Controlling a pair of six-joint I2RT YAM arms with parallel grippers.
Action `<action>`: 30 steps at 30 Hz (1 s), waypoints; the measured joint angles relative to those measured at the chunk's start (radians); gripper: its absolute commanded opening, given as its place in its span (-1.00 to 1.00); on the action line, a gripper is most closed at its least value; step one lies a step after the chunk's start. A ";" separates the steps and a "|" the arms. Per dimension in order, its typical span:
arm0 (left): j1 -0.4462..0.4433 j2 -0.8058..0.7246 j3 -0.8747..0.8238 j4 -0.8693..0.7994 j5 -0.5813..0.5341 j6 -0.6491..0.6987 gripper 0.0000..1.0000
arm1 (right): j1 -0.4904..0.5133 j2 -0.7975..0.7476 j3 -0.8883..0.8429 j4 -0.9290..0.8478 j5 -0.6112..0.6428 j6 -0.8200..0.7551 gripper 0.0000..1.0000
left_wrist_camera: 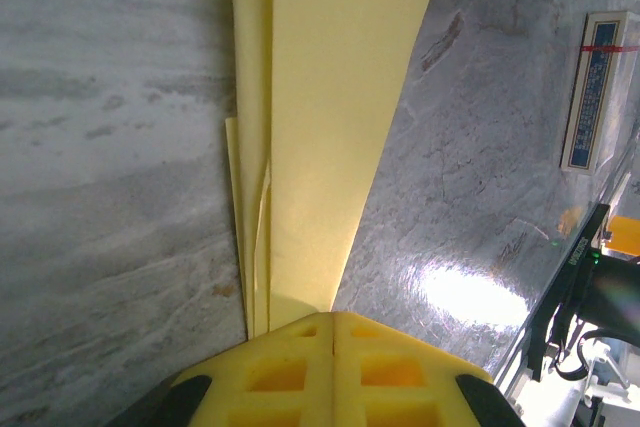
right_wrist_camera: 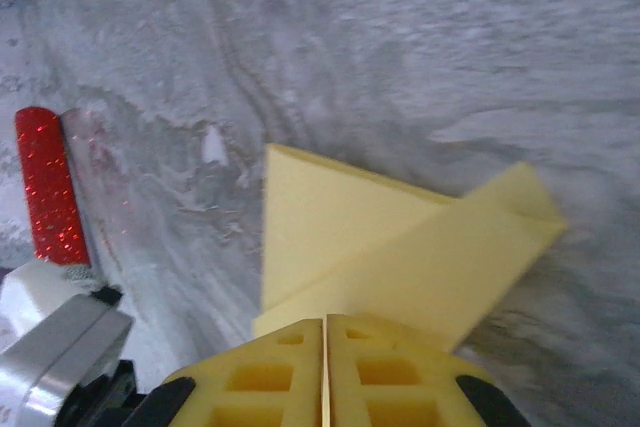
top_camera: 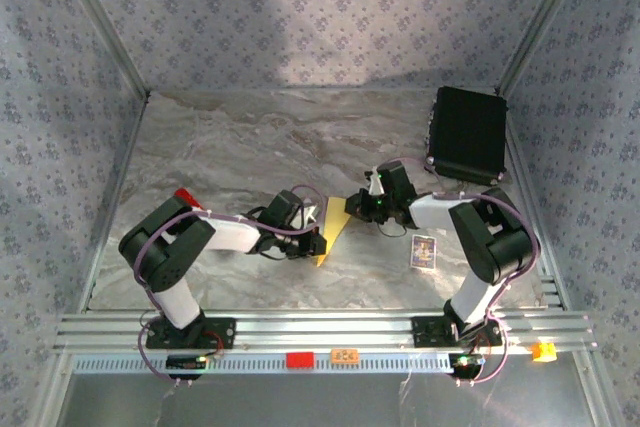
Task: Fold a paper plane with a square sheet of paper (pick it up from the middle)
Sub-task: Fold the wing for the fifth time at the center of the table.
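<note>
Left gripper [left_wrist_camera: 333,319]: pads pressed together, pinching one end of the yellow paper [left_wrist_camera: 335,117]. The paper runs straight ahead of it as a long narrow fold, with loose layers showing along the left edge.

Right gripper [right_wrist_camera: 324,323]: slightly open near the paper, not holding it, with a flap jutting out to its right (blurred).

Red-handled tool [right_wrist_camera: 47,187] lies on the table to its left.

Risks: if the arms pull apart once both grip the paper, the thin sheet could tear. If the left pinch slackens, the unpressed layers may slide and the crease drift off-centre.
</note>
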 measured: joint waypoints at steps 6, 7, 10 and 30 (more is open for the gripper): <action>0.000 0.000 0.000 0.000 0.000 0.000 -1.00 | 0.053 0.035 0.032 0.000 -0.006 -0.002 -0.76; 0.000 0.000 0.000 0.000 0.000 0.000 -1.00 | 0.051 0.045 0.033 0.001 -0.005 -0.002 -0.76; 0.000 0.000 0.000 0.000 0.000 0.000 -1.00 | 0.026 0.072 0.033 -0.001 -0.006 -0.003 -0.75; -0.002 -0.001 0.000 0.000 -0.002 0.000 -1.00 | -0.162 0.039 0.087 -0.070 -0.029 -0.051 -0.74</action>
